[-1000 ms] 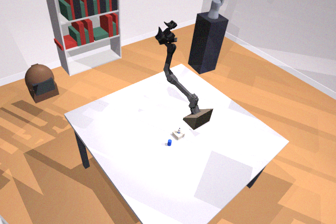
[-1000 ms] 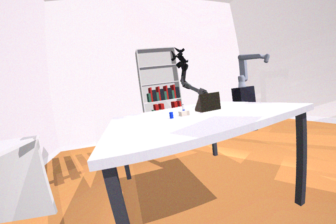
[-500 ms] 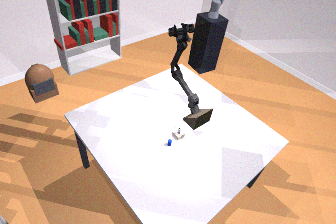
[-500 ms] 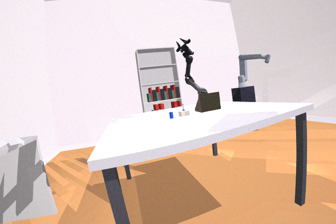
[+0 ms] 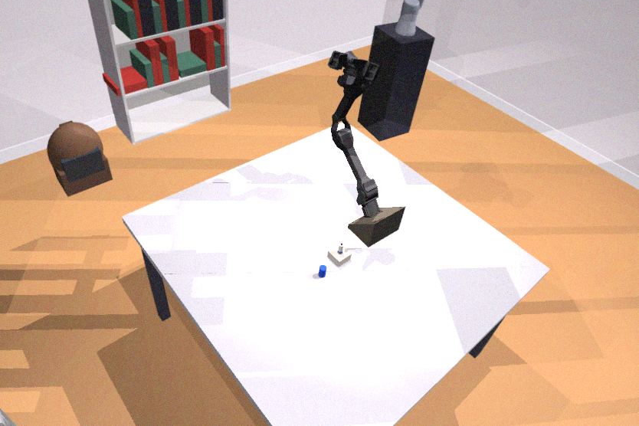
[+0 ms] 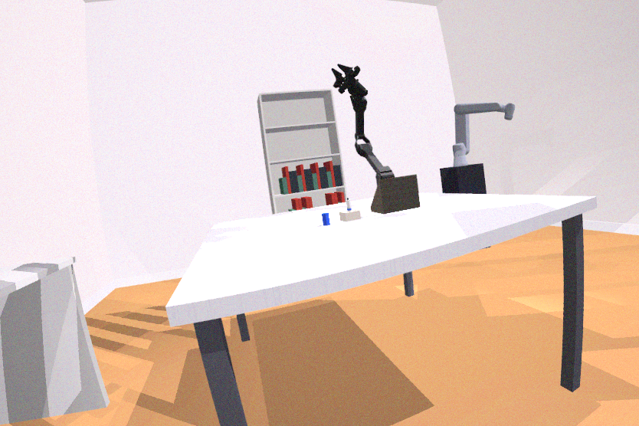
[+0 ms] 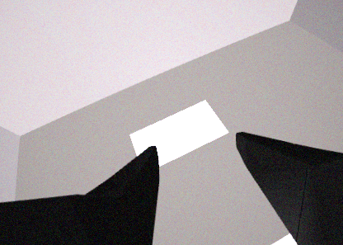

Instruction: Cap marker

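Arm: I see it reared almost straight up from its base, gripper high above the table and pointed at the ceiling.
Claw: about half open, nothing between the fingers; the wrist view shows only ceiling and a bright light panel in the gap.
Cap: blue, standing loose on the table, just beside the holder block and not touching it.
Marker: upright in the block, tip bare; uncapped.
Progress: my judgement is that nothing is done yet; the reach down to the cap comes first.
Risk 1: the wrist camera sees none of the work, so I would be descending on the far views alone; cap and marker are tiny there, and a misjudged line could knock the cap over.
Risk 2: cap and block stand close together; a finger coming down on the block side may catch the marker or shove the block.
Risk 3: the half-open gap may be a tight fit for the cap; I cannot tell from here.
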Available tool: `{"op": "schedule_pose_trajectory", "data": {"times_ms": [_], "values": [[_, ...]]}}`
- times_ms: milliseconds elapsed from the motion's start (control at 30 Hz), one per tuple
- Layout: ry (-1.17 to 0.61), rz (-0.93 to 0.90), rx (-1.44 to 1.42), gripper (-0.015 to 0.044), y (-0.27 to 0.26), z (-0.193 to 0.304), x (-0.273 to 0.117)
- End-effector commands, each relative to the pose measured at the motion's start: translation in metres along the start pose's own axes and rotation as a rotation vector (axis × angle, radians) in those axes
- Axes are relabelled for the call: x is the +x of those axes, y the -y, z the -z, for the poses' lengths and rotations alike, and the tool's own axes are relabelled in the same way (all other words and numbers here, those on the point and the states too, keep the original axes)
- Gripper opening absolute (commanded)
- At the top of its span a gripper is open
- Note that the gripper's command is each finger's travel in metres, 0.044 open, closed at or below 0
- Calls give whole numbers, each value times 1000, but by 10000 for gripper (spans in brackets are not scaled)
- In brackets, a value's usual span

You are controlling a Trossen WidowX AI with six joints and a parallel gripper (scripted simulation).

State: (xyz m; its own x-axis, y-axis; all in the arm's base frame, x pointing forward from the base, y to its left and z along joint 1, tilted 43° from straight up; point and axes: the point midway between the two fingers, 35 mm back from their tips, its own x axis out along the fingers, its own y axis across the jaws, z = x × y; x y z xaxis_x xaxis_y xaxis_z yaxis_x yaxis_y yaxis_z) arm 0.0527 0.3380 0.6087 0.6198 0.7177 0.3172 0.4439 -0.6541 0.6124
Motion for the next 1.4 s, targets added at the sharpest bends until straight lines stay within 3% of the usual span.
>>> {"op": "schedule_pose_trajectory", "data": {"times_ms": [0, 167, 433, 733, 1033, 1367], "values": [[53, 52, -147, 243, 35, -20, 19], [159, 130, -421, 243, 77, -68, 49], [393, 325, -820, 243, 135, -184, 89], [609, 627, -1128, 243, 171, -311, 97], [845, 1124, -1346, 243, 187, -466, 58], [1005, 1842, -1373, 243, 170, -599, -38]]}}
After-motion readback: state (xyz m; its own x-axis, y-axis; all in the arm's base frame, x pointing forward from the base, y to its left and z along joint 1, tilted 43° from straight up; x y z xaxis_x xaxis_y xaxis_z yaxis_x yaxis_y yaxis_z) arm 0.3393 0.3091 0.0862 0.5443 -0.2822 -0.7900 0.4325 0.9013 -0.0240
